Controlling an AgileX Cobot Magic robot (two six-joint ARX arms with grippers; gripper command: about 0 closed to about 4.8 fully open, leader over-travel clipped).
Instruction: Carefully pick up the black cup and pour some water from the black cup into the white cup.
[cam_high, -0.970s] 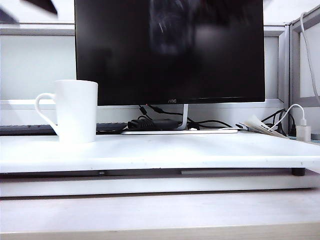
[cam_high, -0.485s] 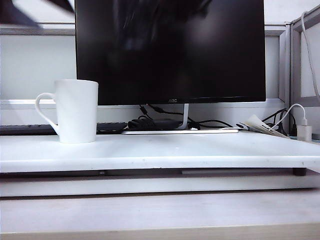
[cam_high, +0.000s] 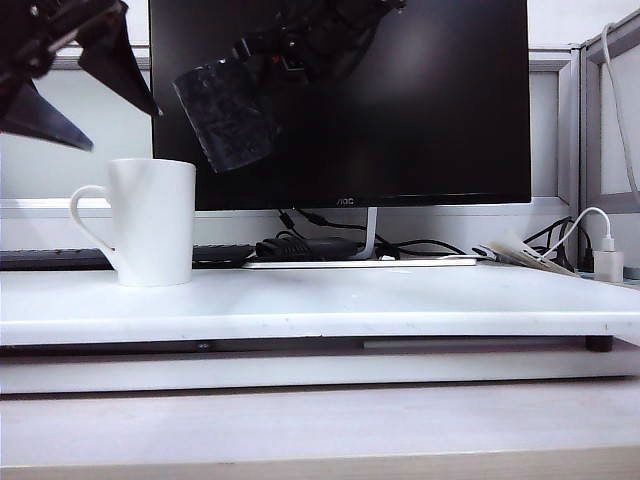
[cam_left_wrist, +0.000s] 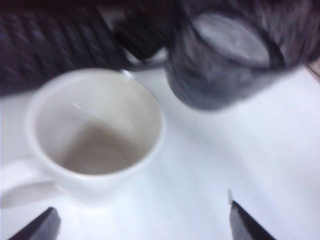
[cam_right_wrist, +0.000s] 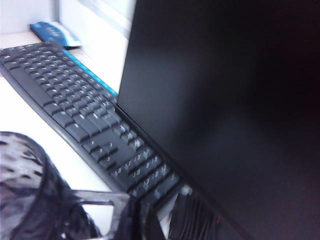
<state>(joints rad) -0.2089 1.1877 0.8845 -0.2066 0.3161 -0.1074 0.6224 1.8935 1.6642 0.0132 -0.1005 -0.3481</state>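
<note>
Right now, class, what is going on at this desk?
The right pincer is shut on the black cup, holding it tilted in the air in front of the monitor, above and to the right of the white cup. The white cup stands upright on the white table and looks empty from the left wrist view. The left pincer hangs open above it. No water is visibly pouring.

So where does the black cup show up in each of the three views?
Exterior view: black cup tilted in the air before the monitor, above and right of the white cup, carried by the shut right pincer.
Left wrist view: blurred black cup beyond the white cup.
Right wrist view: black cup in the near lower corner.
Shared landmark: the keyboard.
</note>
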